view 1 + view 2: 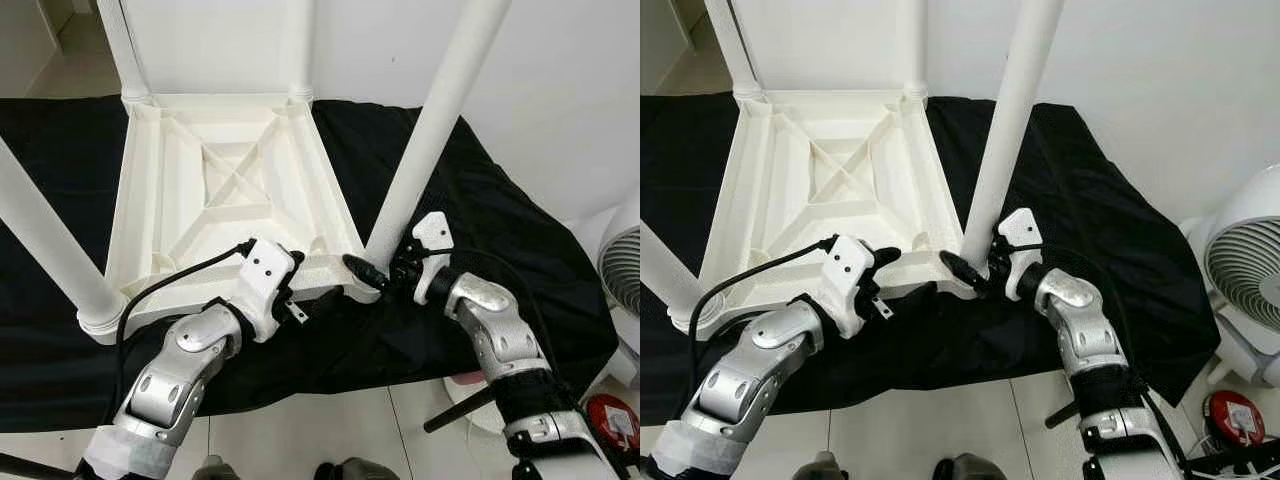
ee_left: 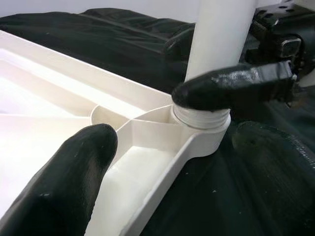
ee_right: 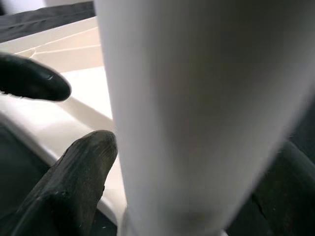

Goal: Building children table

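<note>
The upturned table top [image 1: 230, 190] lies on the black-draped bench. The right gripper [image 1: 385, 272] grasps the near-right leg [image 1: 430, 130]; the left gripper [image 1: 320, 300], released, steadies the frame. Seating this leg; next, twist it tight.

- No word, number, brand or sign can be read anywhere here.
- The white plastic table top [image 1: 230, 190], lying upside down, bears only moulded ribs and no lettering.
- The red round thing [image 1: 612, 422] on the floor carries a pale mark, too small to make out.
</note>
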Controlling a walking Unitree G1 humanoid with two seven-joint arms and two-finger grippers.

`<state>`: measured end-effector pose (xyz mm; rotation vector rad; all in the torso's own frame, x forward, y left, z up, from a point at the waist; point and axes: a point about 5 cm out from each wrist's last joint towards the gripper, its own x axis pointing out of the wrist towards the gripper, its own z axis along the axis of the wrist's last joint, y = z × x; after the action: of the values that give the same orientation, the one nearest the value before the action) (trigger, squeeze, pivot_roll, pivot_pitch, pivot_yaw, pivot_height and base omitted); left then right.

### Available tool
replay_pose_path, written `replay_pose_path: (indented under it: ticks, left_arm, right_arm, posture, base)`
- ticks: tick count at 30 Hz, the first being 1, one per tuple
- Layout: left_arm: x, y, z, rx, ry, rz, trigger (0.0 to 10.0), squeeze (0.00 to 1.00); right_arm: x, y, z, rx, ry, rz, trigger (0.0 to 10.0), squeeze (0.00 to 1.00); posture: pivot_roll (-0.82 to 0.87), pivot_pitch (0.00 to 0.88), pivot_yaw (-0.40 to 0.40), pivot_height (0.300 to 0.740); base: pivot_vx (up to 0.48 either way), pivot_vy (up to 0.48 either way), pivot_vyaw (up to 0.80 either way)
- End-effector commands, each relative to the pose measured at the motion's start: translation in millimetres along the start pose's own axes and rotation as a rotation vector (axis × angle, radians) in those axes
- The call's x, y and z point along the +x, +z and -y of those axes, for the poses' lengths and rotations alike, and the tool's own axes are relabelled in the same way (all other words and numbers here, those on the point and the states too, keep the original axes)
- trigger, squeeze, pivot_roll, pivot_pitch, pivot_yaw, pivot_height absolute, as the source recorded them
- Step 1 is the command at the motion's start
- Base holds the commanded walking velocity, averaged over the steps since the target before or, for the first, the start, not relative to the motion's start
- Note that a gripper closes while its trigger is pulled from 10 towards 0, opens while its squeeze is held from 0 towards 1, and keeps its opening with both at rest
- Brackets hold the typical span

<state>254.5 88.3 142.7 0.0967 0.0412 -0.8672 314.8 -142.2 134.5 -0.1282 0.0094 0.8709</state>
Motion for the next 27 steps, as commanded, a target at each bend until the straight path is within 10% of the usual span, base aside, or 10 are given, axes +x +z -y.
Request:
replay_pose_path:
  ticks: [1, 3, 5, 18, 19, 27]
  left_arm:
    - [-0.2, 0, 7.9, -0.005, -0.082, -0.005, 10.0, 0.00]
    - [-0.7, 0, 8.0, -0.006, -0.083, -0.007, 10.0, 0.00]
    - [-1.3, 0, 8.3, -0.008, -0.084, -0.006, 10.0, 0.00]
    - [-0.5, 1, 12.1, -0.018, -0.080, 0.000, 10.0, 0.00]
    - [-0.6, 0, 14.0, -0.022, -0.081, 0.001, 10.0, 0.00]
    - [-0.2, -1, 15.2, -0.032, -0.078, 0.002, 10.0, 0.00]
  right_arm:
    - [-0.7, -5, 4.9, -0.003, 0.023, -0.032, 10.0, 0.00]
    - [2.0, -6, 6.1, -0.006, 0.032, -0.039, 8.4, 0.00]
    - [6.9, -8, 6.8, -0.004, 0.058, -0.050, 0.0, 0.00]
    - [4.5, -14, 7.7, 0.068, 0.075, -0.028, 0.0, 0.00]
    - [4.2, -15, 5.1, 0.079, 0.043, -0.006, 10.0, 0.00]
    - [9.4, -17, -2.7, 0.104, -0.108, 0.014, 10.0, 0.00]
  posture:
    - [0.08, 0.003, -0.060, 0.740]
    - [0.08, 0.003, -0.059, 0.740]
    - [0.08, 0.003, -0.058, 0.740]
    - [0.09, 0.006, -0.072, 0.740]
    - [0.09, 0.008, -0.076, 0.740]
    - [0.08, 0.013, -0.081, 0.740]
  base:
    - [0.000, 0.000, 0.00]
    - [0.000, 0.000, 0.00]
    - [0.000, 0.000, 0.00]
    - [0.000, 0.000, 0.00]
    - [0.000, 0.000, 0.00]
    - [0.000, 0.000, 0.00]
